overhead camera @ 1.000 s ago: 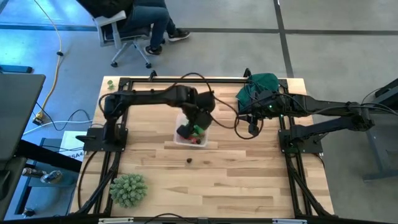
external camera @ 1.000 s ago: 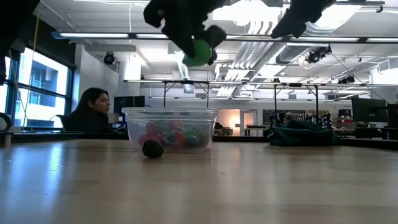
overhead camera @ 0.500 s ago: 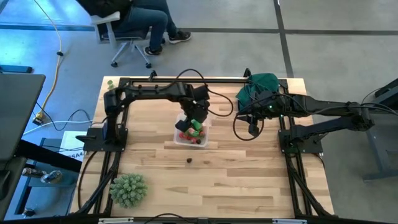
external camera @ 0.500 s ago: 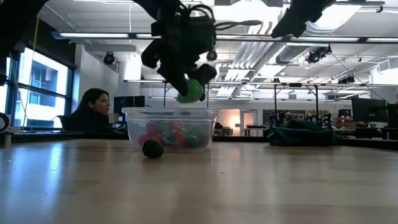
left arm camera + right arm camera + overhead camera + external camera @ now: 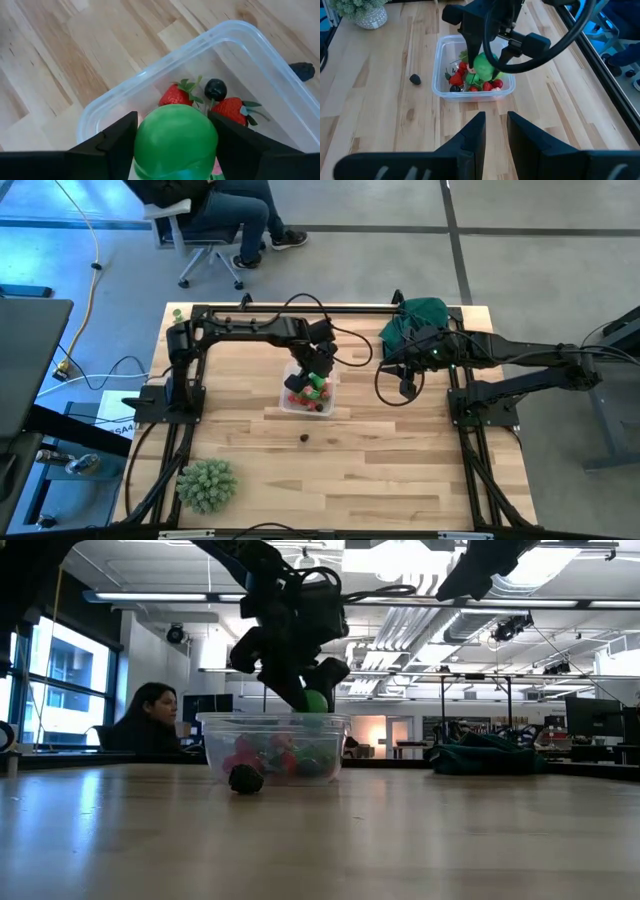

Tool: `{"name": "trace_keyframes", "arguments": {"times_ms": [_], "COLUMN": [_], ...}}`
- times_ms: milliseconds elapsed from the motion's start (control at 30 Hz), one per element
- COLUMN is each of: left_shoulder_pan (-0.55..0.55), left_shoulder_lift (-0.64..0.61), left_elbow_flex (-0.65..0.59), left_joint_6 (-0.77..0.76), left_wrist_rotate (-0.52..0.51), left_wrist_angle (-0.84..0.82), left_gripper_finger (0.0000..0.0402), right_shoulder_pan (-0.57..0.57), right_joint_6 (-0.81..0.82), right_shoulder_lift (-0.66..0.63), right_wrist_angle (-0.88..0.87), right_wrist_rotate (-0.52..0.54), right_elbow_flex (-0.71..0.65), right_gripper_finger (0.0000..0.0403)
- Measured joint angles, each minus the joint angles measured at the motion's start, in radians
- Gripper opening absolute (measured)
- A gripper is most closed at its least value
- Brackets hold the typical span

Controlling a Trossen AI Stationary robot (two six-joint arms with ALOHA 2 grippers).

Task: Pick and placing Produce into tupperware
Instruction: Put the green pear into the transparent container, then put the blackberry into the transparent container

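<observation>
The tupperware [image 5: 308,396] is a clear tub on the table's middle, with red strawberries [image 5: 175,95] and a dark berry [image 5: 215,89] lying in it. My left gripper [image 5: 175,147] hangs over it, shut on a round green piece of produce [image 5: 316,702] that sits at rim height in the low view. One dark piece [image 5: 304,437] lies loose on the wood in front of the tub. My right gripper [image 5: 494,135] waits raised at the right, its fingers a little apart with nothing between them. My left gripper pinches the green ball by its two opposite sides [image 5: 142,135], one finger on each. The fingers slant down from the table's far side. The ball is clear of the table, just above the produce in the tupperware [image 5: 250,31].
A spiky pale-green potted plant stands at the near left corner. A dark green cloth [image 5: 415,320] lies at the far right, under the right arm. A person [image 5: 150,720] sits beyond the far edge. Bare wood lies to the right of the tub.
My left gripper has come down with the green ball, from well above the tupperware to its rim, drawing slightly toward the far edge. The ball has stayed in the hold throughout.
</observation>
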Motion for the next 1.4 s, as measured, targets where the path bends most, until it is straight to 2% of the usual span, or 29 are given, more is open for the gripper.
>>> {"name": "trace_keyframes", "arguments": {"times_ms": [167,467,600,833,1000,1400], "left_shoulder_pan": [0.000,0.000,-0.008,-0.045,-0.054,-0.053], "left_shoulder_lift": [0.000,0.000,0.000,0.000,0.000,-0.039], "left_elbow_flex": [-0.029,-0.040,-0.040,-0.040,-0.040,-0.024], "left_joint_6": [-0.005,-0.021,-0.046,-0.050,-0.050,-0.061], "left_wrist_rotate": [0.000,-0.008,-0.016,-0.097,-0.109,-0.110], "left_wrist_angle": [0.040,0.056,0.060,0.061,0.062,-0.001], "left_gripper_finger": [0.0238,0.0219,0.0246,0.0302,0.0322,0.0305], "right_shoulder_pan": [0.000,0.000,0.000,0.000,0.000,0.000], "right_joint_6": [0.000,0.000,0.000,0.000,0.000,0.000], "right_shoulder_lift": [0.000,0.000,0.000,0.000,0.000,0.000], "right_wrist_angle": [0.000,0.000,0.000,0.000,0.000,0.000], "right_wrist_rotate": [0.000,0.000,0.000,0.000,0.000,0.000], "right_elbow_flex": [0.000,0.000,0.000,0.000,0.000,0.000], "right_gripper_finger": [0.0068,0.0068,0.0068,0.0068,0.0068,0.0068]}}
